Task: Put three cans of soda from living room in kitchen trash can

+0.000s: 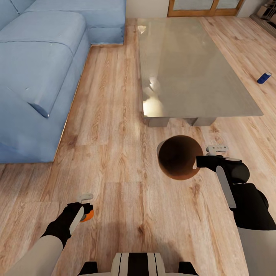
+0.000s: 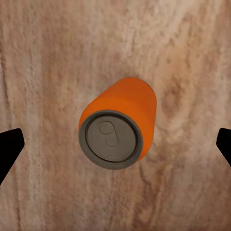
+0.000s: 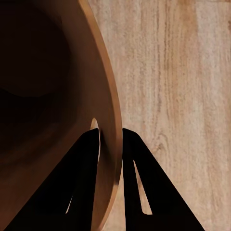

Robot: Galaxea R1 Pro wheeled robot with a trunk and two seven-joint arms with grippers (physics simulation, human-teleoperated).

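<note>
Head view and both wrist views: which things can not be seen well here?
- Orange can, head view: mostly hidden by the left tool.
- Blue can, head view: too small to read its label.
- Bin, right wrist view: cut off by the edge; its inside is too dark to see any contents.

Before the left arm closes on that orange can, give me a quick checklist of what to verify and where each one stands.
1. Left gripper open wide: ok.
2. Orange can between the fingertips: ok, roughly centred, standing on the floor.
3. Fingers low enough to clamp the can body: cannot tell.
4. Right gripper holding the trash can: ok, fingers pinch its rim.
5. Bin empty: cannot tell, interior dark.
6. Other cans located: ok, one blue can lies to the right of the glass table.
</note>
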